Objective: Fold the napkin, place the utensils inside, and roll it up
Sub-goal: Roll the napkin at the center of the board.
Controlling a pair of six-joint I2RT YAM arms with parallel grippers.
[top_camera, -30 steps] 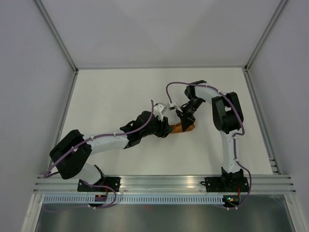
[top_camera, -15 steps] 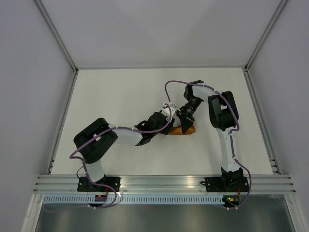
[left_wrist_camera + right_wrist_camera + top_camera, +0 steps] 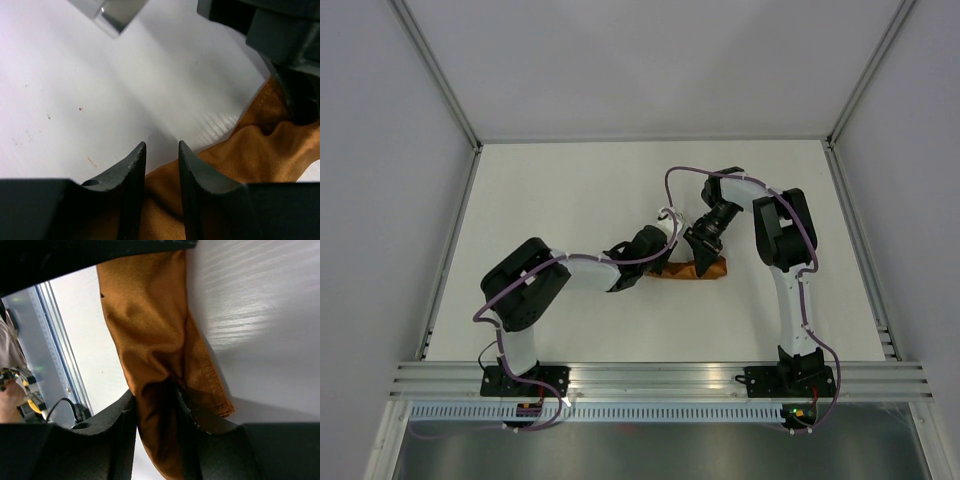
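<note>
The napkin (image 3: pixel 712 268) lies bunched just toward 4 o'clock of the table (image 3: pixel 550 200) centre, right gripper (image 3: pixel 157 407) partly open around a fold, left gripper (image 3: pixel 161 150) grasp not determinable at its 9 o'clock end; risk: opposing pulls may wad it tighter, or the close-set grippers collide.

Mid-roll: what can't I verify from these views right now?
- Utensils: none visible in any view; if they are inside the napkin, the cloth hides them.
- Top view: the arms cover part of the napkin; its folds are too small to read.
- Left wrist: whether the left gripper actually pinches the cloth; the bottom edge cuts off the view.
- Right wrist: the right gripper is opening around the napkin; a dark part hides its far end.
</note>
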